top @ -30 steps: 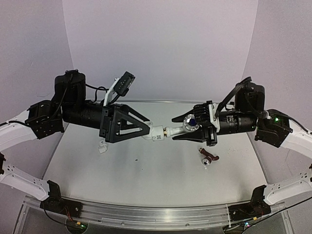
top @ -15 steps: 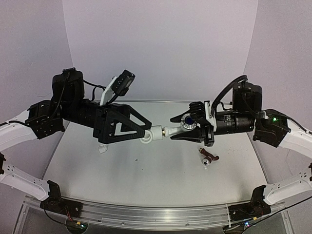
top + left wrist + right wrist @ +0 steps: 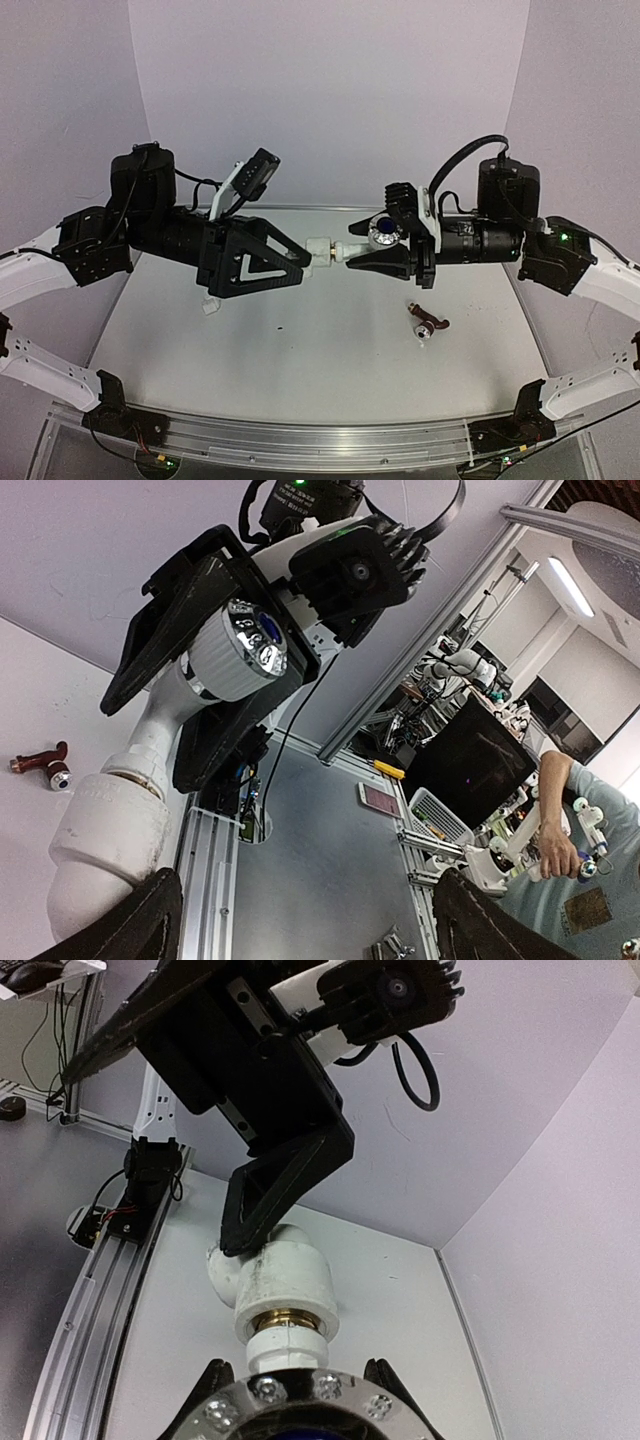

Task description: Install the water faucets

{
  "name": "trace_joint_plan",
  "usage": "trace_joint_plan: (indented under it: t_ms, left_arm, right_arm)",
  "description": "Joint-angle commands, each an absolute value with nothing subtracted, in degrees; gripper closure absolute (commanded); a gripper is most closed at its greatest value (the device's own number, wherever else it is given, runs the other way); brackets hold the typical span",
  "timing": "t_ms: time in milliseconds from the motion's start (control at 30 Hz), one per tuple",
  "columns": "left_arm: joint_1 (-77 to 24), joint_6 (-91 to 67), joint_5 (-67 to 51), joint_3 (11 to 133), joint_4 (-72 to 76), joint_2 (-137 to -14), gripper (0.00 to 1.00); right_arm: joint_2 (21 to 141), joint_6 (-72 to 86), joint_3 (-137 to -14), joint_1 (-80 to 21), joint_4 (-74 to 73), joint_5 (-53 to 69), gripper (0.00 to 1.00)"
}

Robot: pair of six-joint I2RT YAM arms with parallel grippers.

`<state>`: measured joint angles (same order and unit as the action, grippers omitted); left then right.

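Note:
A white faucet (image 3: 352,250) with a silvery, blue-centred knob (image 3: 383,230) is held in mid-air over the table. My right gripper (image 3: 356,246) is shut on it; in the right wrist view (image 3: 298,1385) the fingers flank the knob (image 3: 290,1410). The faucet's brass thread sits in a white elbow fitting (image 3: 318,248), seen close in the right wrist view (image 3: 285,1285). My left gripper (image 3: 303,258) is open. In the left wrist view (image 3: 310,930) its jaws stand wide apart with nothing between them. The elbow (image 3: 105,845) lies beside the left finger (image 3: 140,925), on the faucet's end.
A dark red part with a silvery knob (image 3: 428,323) lies on the table right of centre; it also shows in the left wrist view (image 3: 40,763). A small white fitting (image 3: 210,303) lies under the left arm. An aluminium rail (image 3: 320,440) edges the front.
The right gripper has moved the faucet and elbow only slightly. The left gripper has barely moved, staying at the elbow.

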<state>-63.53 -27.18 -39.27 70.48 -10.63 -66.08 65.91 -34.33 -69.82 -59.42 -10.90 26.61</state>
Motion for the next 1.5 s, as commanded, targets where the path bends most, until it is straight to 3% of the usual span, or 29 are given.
trace_joint_plan:
  t_ms: [0,1467]
  left_arm:
    - [-63.81,-26.39,-35.82,70.26,-10.82,-65.71,0.13]
    - [-63.73,-27.29,-30.02,66.74,-9.96,-62.85,0.0]
  right_arm:
    - [65.74,-31.62,-73.53,-59.41,-5.52,27.76,1.0]
    - [65.26,-26.06,-74.53,-59.5,-1.58,31.24,1.0]
